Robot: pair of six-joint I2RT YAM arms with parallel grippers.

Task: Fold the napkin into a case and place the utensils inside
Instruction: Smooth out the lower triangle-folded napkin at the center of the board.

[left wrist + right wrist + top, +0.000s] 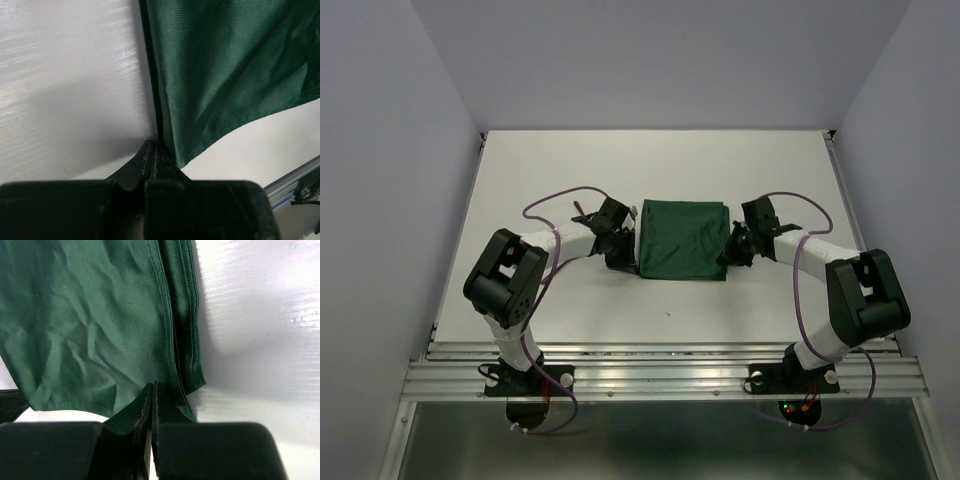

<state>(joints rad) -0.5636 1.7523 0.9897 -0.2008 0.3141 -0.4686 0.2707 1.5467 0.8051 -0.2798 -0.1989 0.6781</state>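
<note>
A dark green napkin lies folded into a rectangle at the middle of a white counter, with no utensils in view. The left gripper meets the napkin's left hem and the right gripper its right hem, both with jaws pressed together (whether cloth is caught between them cannot be told). The napkin looks light, limp and creased, so it is probably best pinched at its hemmed corners.

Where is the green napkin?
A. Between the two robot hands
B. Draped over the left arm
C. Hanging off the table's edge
A: the top view shows the green napkin lying on the table, with the left hand at one side and the right hand at the other.
</note>
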